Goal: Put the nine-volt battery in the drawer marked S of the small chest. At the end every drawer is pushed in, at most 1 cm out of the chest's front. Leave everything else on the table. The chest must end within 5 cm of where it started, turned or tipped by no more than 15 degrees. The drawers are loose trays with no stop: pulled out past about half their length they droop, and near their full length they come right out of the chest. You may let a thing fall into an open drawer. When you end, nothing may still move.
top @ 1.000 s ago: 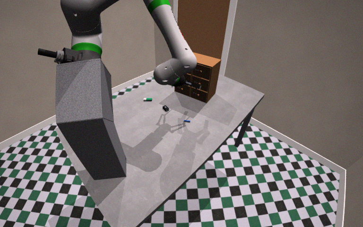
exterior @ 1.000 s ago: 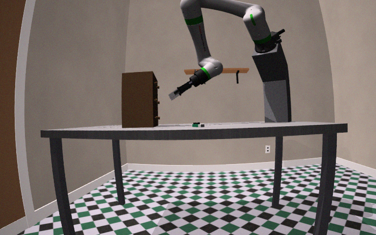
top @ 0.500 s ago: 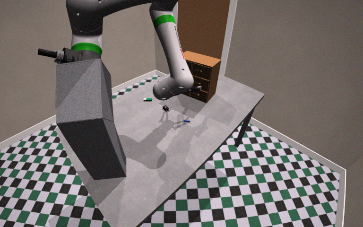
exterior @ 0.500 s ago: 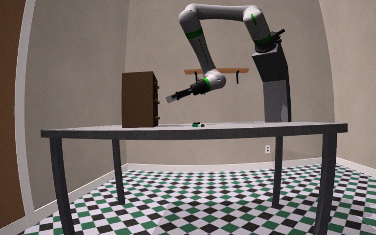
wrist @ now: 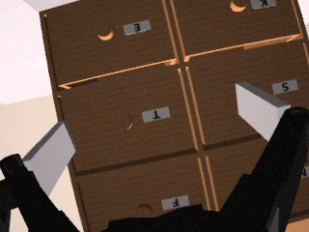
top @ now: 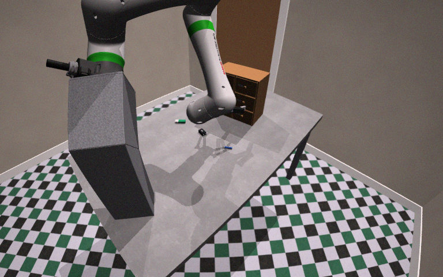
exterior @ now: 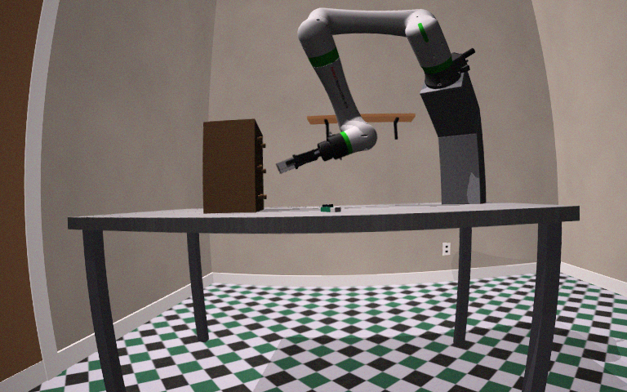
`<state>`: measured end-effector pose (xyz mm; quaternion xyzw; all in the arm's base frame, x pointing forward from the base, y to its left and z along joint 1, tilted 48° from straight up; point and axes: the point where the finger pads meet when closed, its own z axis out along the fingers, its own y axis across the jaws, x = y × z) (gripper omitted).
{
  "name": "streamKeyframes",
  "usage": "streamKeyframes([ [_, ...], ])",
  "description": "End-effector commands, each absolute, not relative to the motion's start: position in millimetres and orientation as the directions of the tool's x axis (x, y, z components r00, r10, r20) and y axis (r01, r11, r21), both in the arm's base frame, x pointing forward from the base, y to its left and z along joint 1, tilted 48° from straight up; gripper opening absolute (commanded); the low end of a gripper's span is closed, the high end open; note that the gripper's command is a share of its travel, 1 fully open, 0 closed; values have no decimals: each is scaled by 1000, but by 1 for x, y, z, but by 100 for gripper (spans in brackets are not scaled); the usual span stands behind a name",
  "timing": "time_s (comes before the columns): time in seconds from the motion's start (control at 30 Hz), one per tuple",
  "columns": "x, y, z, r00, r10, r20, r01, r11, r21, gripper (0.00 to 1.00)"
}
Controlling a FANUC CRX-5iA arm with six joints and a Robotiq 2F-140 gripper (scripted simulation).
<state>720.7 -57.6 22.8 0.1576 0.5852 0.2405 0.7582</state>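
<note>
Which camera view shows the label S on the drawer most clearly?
The wrist view: the label S is readable there, upside down, on the middle drawer at the right, behind one finger of the open gripper. The top view shows the chest front too small to read. The exterior view shows only its side and knobs.

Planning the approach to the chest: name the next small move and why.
Probably ease the open, empty end effector right and forward onto the S drawer knob: all drawers look shut, and the battery lies on the table.
</note>
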Motion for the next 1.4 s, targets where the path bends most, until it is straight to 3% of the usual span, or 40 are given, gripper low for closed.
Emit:
streamKeyframes([
  [0.0, 724, -54, 18, 200, 549, -812, -180, 835, 520, 100],
  [0.73, 769, -8, -40, 200, 549, -812, -180, 835, 520, 100],
  [1.37, 774, -3, -46, 200, 549, -812, -180, 835, 520, 100],
])
